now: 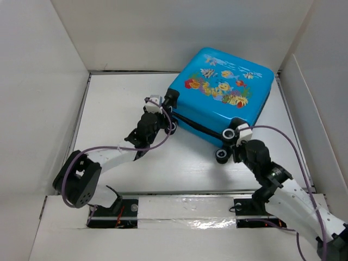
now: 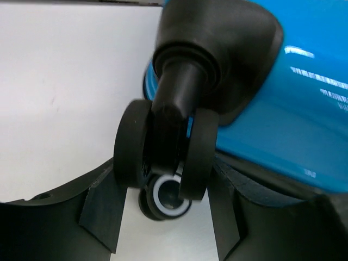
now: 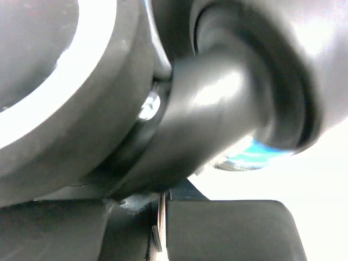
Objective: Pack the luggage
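Observation:
The luggage (image 1: 225,92) is a bright blue suitcase with fish print, lying closed at the back right with its black wheels toward me. My left gripper (image 1: 162,111) is at its near left corner. In the left wrist view its fingers (image 2: 103,209) close on both sides of a black twin wheel (image 2: 163,155) under the blue shell (image 2: 304,103). My right gripper (image 1: 235,142) sits at the near right wheels (image 1: 222,155). In the right wrist view its jaws (image 3: 162,223) are together just below a large blurred wheel (image 3: 65,109).
White walls (image 1: 49,65) enclose the white table (image 1: 119,103) on three sides. A second wheel with a white ring (image 2: 167,197) shows beyond the held one. The arm bases and a rail (image 1: 179,209) run along the near edge.

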### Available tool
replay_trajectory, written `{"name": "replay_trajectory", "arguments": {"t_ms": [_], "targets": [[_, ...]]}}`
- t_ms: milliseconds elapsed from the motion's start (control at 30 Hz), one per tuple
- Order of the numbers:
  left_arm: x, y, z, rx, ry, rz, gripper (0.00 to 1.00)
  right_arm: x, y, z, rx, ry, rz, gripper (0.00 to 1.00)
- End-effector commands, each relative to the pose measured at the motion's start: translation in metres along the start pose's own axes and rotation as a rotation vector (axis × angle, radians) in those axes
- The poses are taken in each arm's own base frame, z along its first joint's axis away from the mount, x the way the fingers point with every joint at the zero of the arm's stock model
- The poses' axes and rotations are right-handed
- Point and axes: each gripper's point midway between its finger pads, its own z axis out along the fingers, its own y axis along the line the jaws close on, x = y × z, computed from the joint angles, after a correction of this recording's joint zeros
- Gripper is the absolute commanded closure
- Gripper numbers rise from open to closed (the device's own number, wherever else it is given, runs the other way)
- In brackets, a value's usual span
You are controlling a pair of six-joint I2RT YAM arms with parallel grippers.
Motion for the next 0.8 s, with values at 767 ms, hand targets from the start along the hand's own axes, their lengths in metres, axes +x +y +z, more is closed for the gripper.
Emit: {"name": "replay_trajectory", "arguments": {"t_ms": [767], "targets": [[-0.022,-0.171,-0.081,0.539,0.011,-0.234,1.0,-0.094,0.091,0.029,-0.047,-0.311,0.247,1.0]]}}
